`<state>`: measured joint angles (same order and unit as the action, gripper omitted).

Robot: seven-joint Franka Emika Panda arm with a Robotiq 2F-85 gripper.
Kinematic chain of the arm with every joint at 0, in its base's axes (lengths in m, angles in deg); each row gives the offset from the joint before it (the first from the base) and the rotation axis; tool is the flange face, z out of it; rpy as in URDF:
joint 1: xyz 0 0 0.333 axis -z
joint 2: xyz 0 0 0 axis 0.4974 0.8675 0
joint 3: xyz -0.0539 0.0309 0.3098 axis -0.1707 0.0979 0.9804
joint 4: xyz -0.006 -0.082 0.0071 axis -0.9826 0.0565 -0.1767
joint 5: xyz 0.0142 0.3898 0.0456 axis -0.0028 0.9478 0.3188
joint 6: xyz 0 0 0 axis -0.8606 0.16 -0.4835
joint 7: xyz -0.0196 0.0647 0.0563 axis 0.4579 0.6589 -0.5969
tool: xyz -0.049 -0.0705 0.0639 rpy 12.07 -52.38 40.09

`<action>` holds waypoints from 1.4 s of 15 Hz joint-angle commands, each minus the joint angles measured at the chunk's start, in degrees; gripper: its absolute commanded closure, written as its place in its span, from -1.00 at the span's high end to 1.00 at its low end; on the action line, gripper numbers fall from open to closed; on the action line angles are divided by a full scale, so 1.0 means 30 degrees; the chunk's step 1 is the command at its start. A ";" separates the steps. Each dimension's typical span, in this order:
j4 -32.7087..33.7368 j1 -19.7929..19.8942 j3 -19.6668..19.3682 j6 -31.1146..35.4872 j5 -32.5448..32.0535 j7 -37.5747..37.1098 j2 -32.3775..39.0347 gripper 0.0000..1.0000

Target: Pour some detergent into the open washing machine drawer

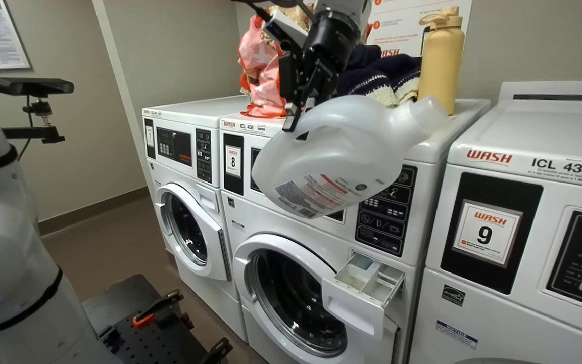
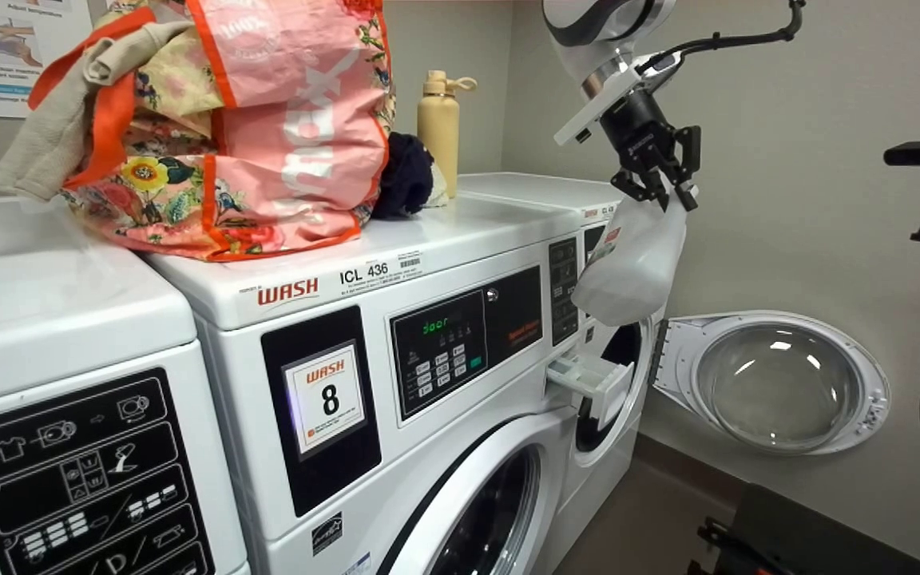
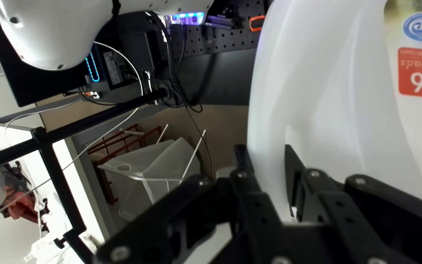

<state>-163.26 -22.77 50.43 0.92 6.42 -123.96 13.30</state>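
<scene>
The detergent (image 1: 336, 146) is a large translucent white jug, hanging tilted above the washers in both exterior views. My gripper (image 1: 296, 129) is shut on its handle; in the wrist view the fingers (image 3: 294, 172) press on both sides of that handle. The neck (image 1: 425, 115) points sideways and slightly up. No liquid is seen coming out. The washing machine drawer (image 1: 354, 312) juts out, pulled open, with its compartments facing up. In an exterior view the jug (image 2: 632, 263) hangs higher than the drawer (image 2: 610, 393), apart from it. The neck is hidden in that view.
On the washer tops stand a pink shopping bag (image 2: 292, 152), dark clothes (image 2: 402, 177) and a yellow bottle (image 1: 440, 65). Control panels (image 1: 386, 212) are just above the drawer. An open round door (image 2: 775, 387) juts out toward the wall. A camera stands on a mount (image 1: 32, 87).
</scene>
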 commanded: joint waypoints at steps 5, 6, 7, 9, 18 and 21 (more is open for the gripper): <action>0.1137 -0.0053 0.1912 -0.0287 -0.2525 -0.2090 -0.3053 -0.88; 0.1424 -0.0067 0.2131 -0.0172 -0.2898 -0.2127 -0.3161 -0.88; 0.1854 -0.0122 0.2373 -0.0071 -0.3270 -0.2049 -0.3148 -0.88; 0.2815 -0.0199 0.2786 0.0093 -0.3972 -0.1838 -0.2909 -0.88; 0.7288 -0.0731 0.3498 0.0737 -0.6537 -0.1237 -0.0526 -0.88; 0.8350 -0.1066 0.3476 0.1337 -0.7324 -0.1333 0.0500 -0.88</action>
<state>-144.35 -25.19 60.56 3.66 -12.49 -128.61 11.48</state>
